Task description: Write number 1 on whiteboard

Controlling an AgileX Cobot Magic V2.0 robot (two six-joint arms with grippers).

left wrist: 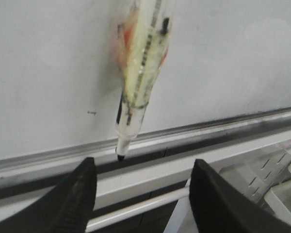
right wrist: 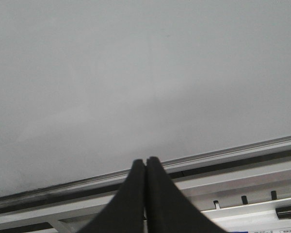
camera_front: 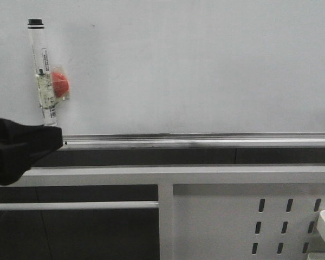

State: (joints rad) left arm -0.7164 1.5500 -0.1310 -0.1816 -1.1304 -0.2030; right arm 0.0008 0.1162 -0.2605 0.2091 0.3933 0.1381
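I see the marker point(camera_front: 43, 70) hanging upright on the whiteboard point(camera_front: 206, 65), just above my spread, empty left hand point(left wrist: 143, 194) (right hand point(right wrist: 145, 194) pressed together); no stroke yet.

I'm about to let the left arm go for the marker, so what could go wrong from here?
1. The marker hangs on the whiteboard by a red holder; a sideways bump from the open left gripper might knock it off.
2. Its tip points down near the rail, so it could smear there.
3. No stroke is on the board yet.
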